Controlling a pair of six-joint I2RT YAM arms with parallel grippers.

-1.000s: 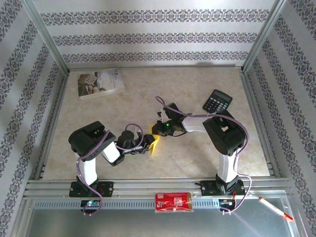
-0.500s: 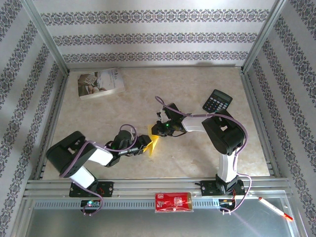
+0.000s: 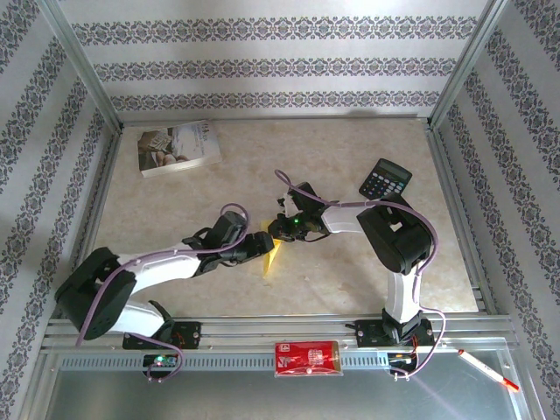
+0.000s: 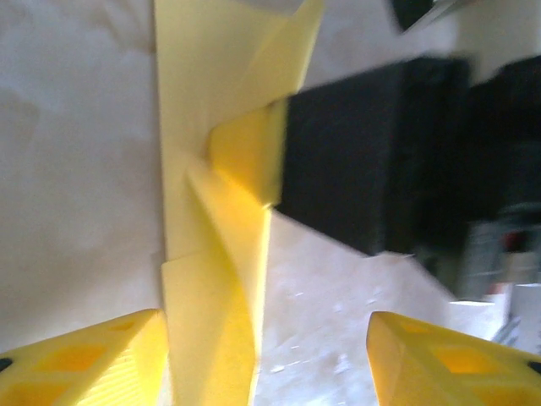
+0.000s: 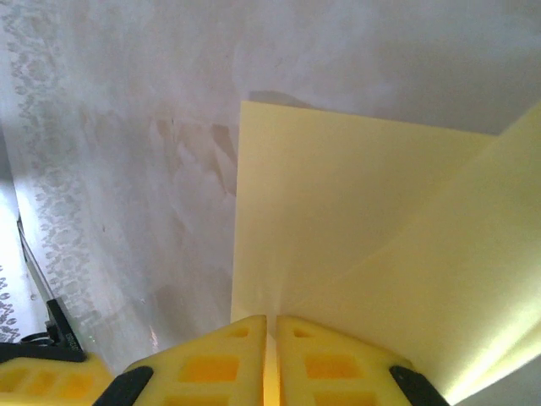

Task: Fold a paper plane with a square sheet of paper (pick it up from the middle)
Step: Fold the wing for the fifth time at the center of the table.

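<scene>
1. Top external view, nearest things first: a red packet (image 3: 305,358) sits on the front rail between the two arm bases, and a pen (image 3: 488,368) lies off to the right. Both are well apart from the action.
2. Up to mid-table now. The yellow sheet (image 3: 272,258), folded down to a narrow pointed shape, sits between the two grippers on the table (image 3: 350,280), partly lifted.
3. On the left wrist view, the left gripper (image 4: 266,355) has its jaws spread wide and grips nothing. The yellow sheet (image 4: 211,127) lies against the inner face of one finger, and the other finger is clear over bare table.
4. On the right wrist view, the right gripper (image 5: 271,338) is pinched tight on an edge of the sheet (image 5: 355,211), which fans away from the tips.
5. My read: one side anchors while the other takes a fresh bite for the next crease. To do it well, the right gripper (image 3: 282,229) should hold steady without tugging. The left gripper (image 3: 262,244) should line up square to the fold and close on the stacked layers, not a loose flap, so nothing slips.
6. Farther back, a calculator (image 3: 385,180) sits to the right and a book (image 3: 178,146) in the far left corner, both out of the way.
</scene>
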